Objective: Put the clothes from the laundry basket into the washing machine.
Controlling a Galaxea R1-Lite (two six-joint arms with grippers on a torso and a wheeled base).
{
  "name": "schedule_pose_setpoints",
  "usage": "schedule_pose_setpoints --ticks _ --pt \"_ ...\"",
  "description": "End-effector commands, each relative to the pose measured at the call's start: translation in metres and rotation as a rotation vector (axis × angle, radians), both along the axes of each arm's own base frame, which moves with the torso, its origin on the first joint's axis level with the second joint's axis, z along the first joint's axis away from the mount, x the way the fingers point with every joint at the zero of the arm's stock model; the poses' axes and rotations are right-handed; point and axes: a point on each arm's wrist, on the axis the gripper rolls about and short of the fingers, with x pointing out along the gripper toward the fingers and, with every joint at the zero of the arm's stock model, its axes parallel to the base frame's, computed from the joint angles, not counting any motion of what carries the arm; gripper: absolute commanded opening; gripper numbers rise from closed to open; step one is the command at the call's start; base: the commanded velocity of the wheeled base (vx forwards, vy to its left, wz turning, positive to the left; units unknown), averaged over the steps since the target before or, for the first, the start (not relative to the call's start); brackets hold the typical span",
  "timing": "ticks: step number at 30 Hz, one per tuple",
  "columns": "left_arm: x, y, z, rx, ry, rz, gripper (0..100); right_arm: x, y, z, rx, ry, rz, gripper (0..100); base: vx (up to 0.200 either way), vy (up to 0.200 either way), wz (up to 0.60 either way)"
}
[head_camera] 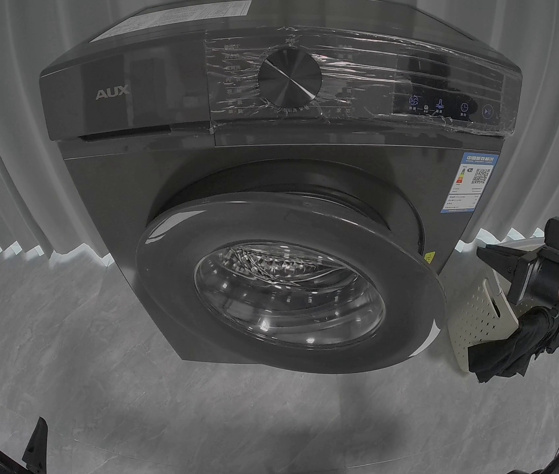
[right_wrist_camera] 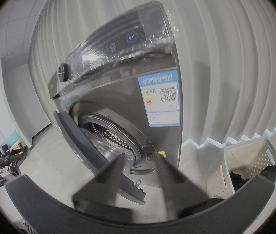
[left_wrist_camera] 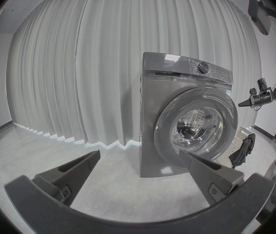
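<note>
The grey washing machine (head_camera: 279, 100) stands in front of me with its round door (head_camera: 289, 294) swung partly out on its left hinge; the drum (right_wrist_camera: 112, 137) shows behind it. To its right a cream perforated laundry basket (head_camera: 480, 314) sits on the floor with black clothes (head_camera: 523, 350) draped over its rim. My right gripper (head_camera: 490, 258) hangs nearly closed and empty just above the basket, level with the door's right edge (right_wrist_camera: 139, 161). Low at the near left, my left gripper (head_camera: 9, 429) stands wide open and empty (left_wrist_camera: 138, 156), well away from the machine (left_wrist_camera: 183, 114).
Pleated white curtains (head_camera: 3, 133) close off the room behind and beside the machine. Bare grey floor (head_camera: 95, 337) stretches left of and in front of the machine. The basket (right_wrist_camera: 251, 160) stands close against the curtain.
</note>
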Motion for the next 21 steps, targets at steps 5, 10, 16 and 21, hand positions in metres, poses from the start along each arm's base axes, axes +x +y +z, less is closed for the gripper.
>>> schedule_pose_setpoints --ticks 5,10,16,21 --pt "0.000 0.000 -0.005 -0.001 -0.001 0.001 100 0.029 0.011 -0.040 -0.049 0.169 0.002 0 0.000 0.000 0.00" --pt "0.000 0.000 -0.005 -0.001 -0.001 -0.001 100 0.029 0.018 -0.051 -0.064 0.214 0.032 0 0.000 0.000 0.00" --pt "0.000 0.000 -0.005 -0.002 -0.001 0.001 100 0.014 0.029 -0.065 -0.083 0.272 0.100 0 0.000 0.000 0.00" --pt "0.000 0.000 -0.005 -0.002 -0.001 0.001 100 0.001 0.025 -0.067 -0.091 0.276 0.107 0 0.000 0.000 0.00"
